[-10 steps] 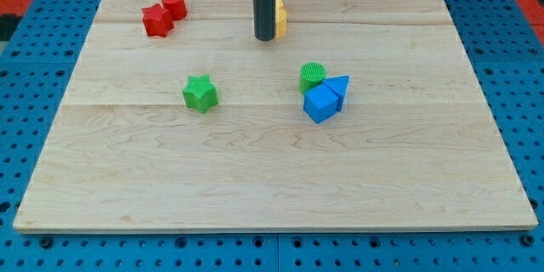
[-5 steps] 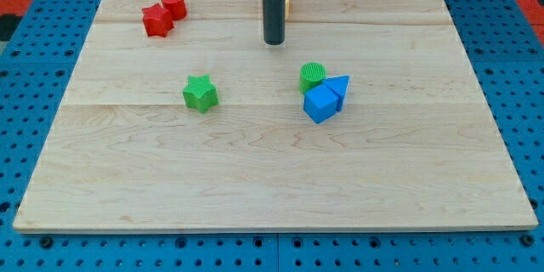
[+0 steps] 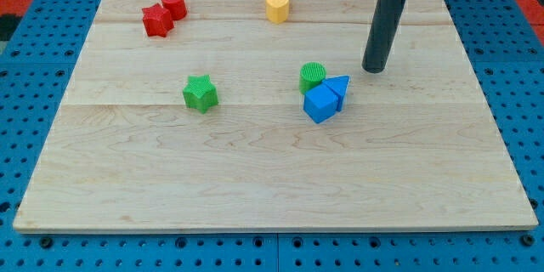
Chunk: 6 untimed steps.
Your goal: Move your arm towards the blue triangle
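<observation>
The blue triangle (image 3: 340, 86) lies right of the board's middle, touching a blue cube (image 3: 320, 103) at its lower left and close to a green cylinder (image 3: 312, 76) at its left. My tip (image 3: 373, 70) rests on the board a short way to the right of and slightly above the blue triangle, not touching it. The dark rod rises from the tip to the view's top.
A green star (image 3: 200, 93) lies left of the middle. A red star (image 3: 156, 20) and a red cylinder (image 3: 173, 4) sit at the top left. Two yellow blocks (image 3: 276, 2) sit at the top middle. The wooden board (image 3: 272, 178) lies on a blue pegboard.
My tip has moved from beside the yellow blocks at the top middle to the right and down, ending close to the blue triangle's right. The yellow blocks now show fully. They have moved a little toward the back; no other block has moved.
</observation>
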Available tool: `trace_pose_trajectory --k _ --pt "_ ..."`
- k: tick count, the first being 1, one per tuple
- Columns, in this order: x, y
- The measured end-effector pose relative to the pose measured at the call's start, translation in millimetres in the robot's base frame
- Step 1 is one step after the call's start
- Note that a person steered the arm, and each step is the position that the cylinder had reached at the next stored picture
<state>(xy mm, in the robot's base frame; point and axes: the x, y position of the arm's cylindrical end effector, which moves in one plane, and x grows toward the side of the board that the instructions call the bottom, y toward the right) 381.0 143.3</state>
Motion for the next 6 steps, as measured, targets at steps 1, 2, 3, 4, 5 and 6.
trace_pose_trajectory --k 1,2,3,4,5,6 --pt "30 0" --pt "56 -13" --pt "58 -33" --pt "51 -9" --pt "22 -9" --pt "38 -46"
